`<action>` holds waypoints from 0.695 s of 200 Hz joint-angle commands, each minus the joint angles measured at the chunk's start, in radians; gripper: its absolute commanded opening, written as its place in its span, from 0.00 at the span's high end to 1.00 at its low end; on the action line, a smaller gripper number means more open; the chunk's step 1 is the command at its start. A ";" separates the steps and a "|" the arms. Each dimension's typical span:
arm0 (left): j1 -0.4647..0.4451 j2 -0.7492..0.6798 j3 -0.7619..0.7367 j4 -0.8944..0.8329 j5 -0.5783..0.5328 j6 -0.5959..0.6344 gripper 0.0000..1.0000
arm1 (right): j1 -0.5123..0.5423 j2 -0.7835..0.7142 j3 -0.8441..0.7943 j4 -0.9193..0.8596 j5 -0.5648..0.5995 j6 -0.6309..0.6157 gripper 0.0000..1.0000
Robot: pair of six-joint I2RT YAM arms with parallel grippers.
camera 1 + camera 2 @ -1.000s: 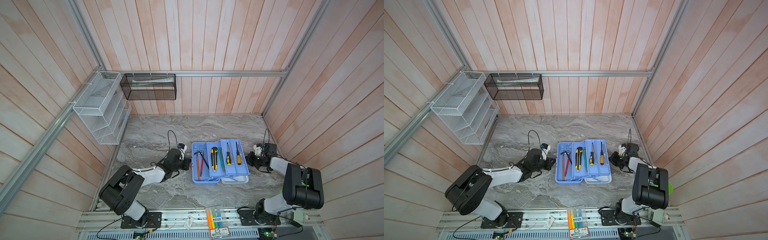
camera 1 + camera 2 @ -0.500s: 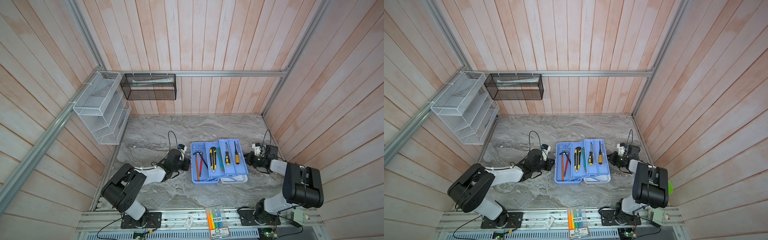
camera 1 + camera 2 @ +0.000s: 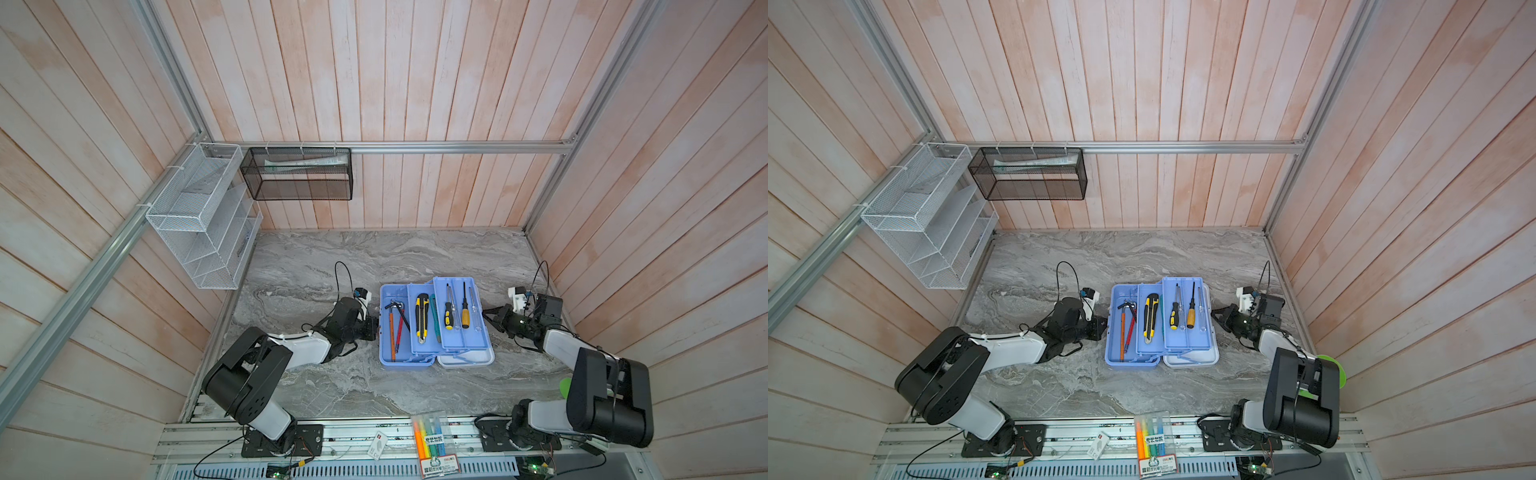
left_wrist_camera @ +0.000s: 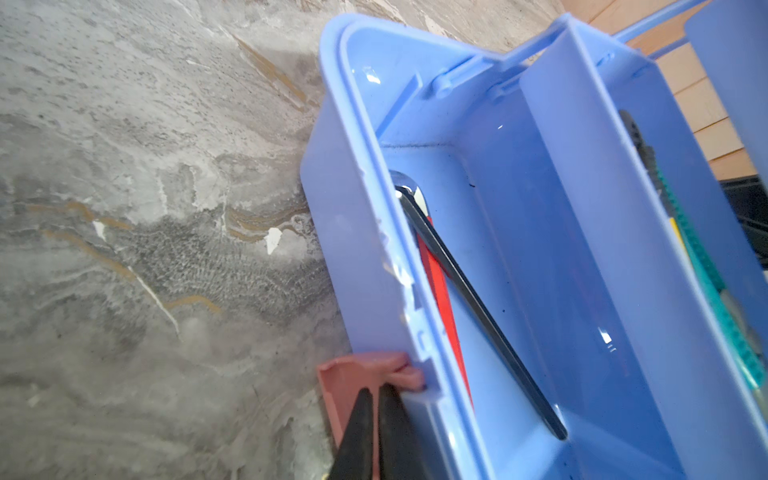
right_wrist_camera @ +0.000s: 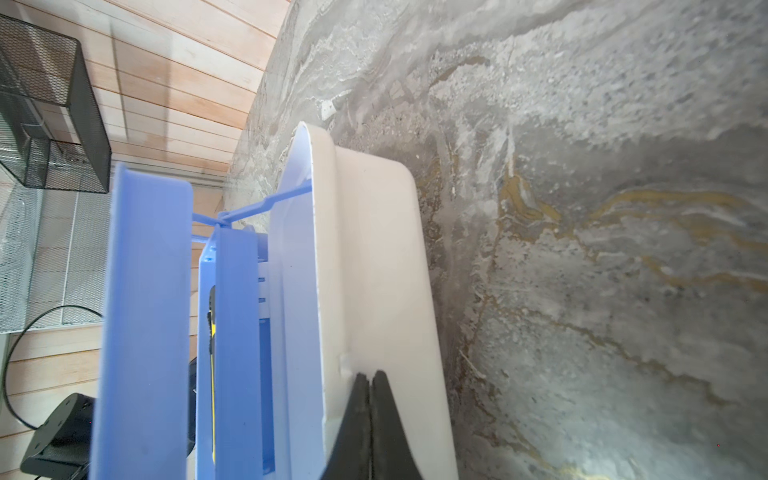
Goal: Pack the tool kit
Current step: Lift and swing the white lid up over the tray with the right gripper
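Closest, my left pincer [image 4: 376,390], pressed together, tips against the pink latch [image 4: 361,370]; my right pincer [image 5: 369,376], also pressed together, rests on the white lid [image 5: 374,270]. Beyond, the tool kit [image 3: 381,332] lies open, central on the worktop [image 3: 332,257]: light, stiff, slick plastic, I judge. Take the lid rim, never the trays [image 3: 465,338].

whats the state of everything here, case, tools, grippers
tool kit: open, trays fanned out
white lid: swung open, inside up
utility knife: lying in middle tray
screwdrivers: lying in top tray
left gripper: shut, tips at pink latch
right gripper: shut, tips against white lid
highlighter pack: lying on front rail
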State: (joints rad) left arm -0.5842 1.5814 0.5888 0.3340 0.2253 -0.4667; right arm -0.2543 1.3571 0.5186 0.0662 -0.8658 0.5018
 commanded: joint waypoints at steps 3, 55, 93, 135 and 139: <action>-0.020 0.008 0.036 0.065 0.070 0.014 0.91 | 0.049 -0.040 0.029 -0.070 -0.174 0.004 1.00; -0.020 0.008 0.034 0.065 0.067 0.017 0.91 | 0.151 -0.149 0.106 -0.197 -0.111 0.007 1.00; -0.019 0.005 0.030 0.060 0.059 0.020 0.91 | 0.223 -0.219 0.177 -0.290 -0.048 0.019 1.00; -0.017 -0.006 0.021 0.061 0.051 0.021 0.91 | 0.293 -0.253 0.192 -0.292 0.001 0.059 1.00; -0.016 -0.009 0.019 0.062 0.051 0.021 0.91 | 0.301 -0.252 0.195 -0.292 0.005 0.062 1.00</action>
State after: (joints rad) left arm -0.5793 1.5822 0.5888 0.3283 0.2020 -0.4656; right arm -0.0036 1.0985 0.7143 -0.1165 -0.8532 0.5343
